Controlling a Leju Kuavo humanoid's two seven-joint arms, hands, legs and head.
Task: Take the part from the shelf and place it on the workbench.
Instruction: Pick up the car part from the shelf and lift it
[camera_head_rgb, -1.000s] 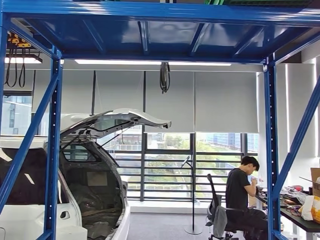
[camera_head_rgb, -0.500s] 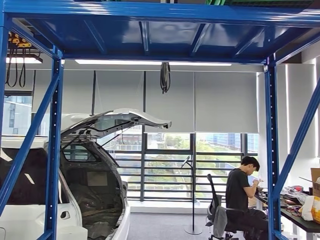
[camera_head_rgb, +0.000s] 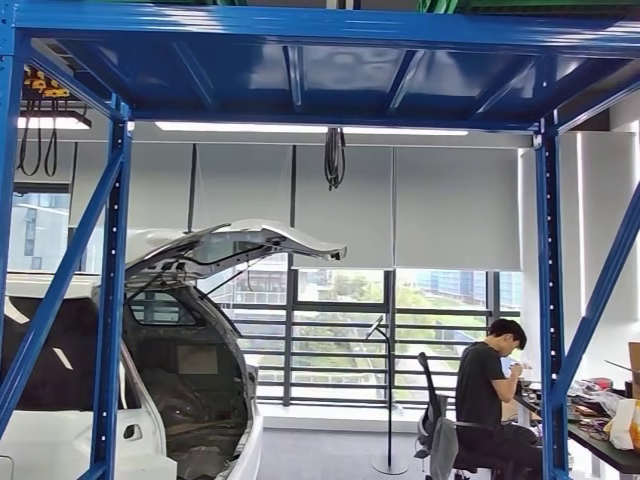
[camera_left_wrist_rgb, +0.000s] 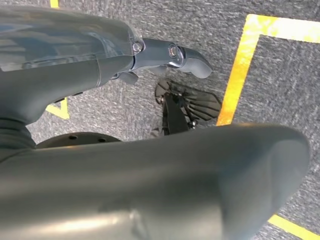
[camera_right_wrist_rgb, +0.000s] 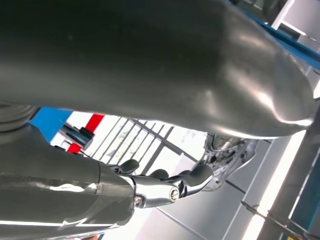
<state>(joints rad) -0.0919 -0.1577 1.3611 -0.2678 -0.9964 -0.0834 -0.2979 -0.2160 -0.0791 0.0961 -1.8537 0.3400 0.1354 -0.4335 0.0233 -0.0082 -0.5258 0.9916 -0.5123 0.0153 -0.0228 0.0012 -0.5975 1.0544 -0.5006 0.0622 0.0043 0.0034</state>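
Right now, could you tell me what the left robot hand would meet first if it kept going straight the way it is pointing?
Most likely the floor. The left robot hand hangs pointing down at grey carpet marked with yellow tape lines; a black finned object lies close to its line, though depth is hard to judge.

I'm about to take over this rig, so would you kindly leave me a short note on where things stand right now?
Left hand: hangs over grey carpet with yellow floor tape, fingers apart, holding nothing.
Right hand: raised, fingers slightly curled, nothing in it.
Job's things: the head view looks through the blue shelf frame at a white car with its hatch up and a seated person at a cluttered desk. I cannot make out the part or tell which surface is the workbench.
Done: nothing visible; no part is held.
Left: find the part on the shelf, grasp it, carry it to the workbench.
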